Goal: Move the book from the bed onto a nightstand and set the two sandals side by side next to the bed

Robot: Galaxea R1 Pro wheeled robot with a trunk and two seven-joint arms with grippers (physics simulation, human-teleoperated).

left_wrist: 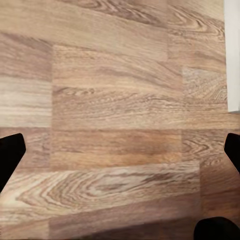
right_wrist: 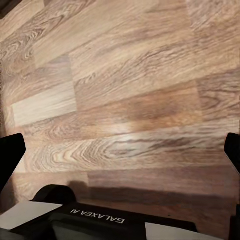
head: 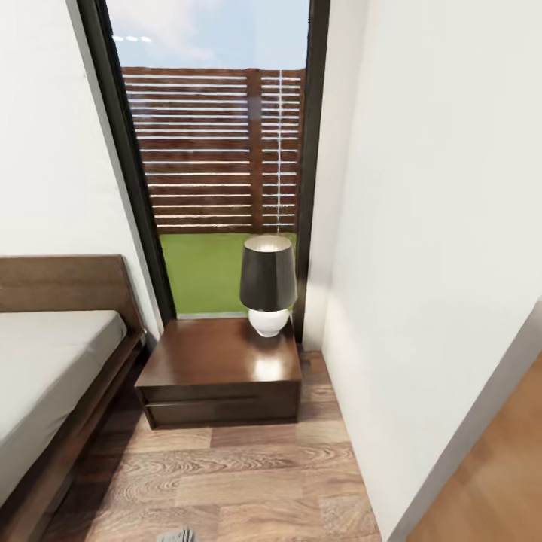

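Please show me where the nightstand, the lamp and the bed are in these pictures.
nightstand [head: 214,354]: head view, on its glossy flat top, left of the lamp.
lamp [head: 268,275]: head view, on the middle of its dark shade.
bed [head: 45,354]: head view, on the pale mattress cover.

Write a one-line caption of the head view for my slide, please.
A nightstand with a dark-shaded lamp stands before a tall window, beside the bed.
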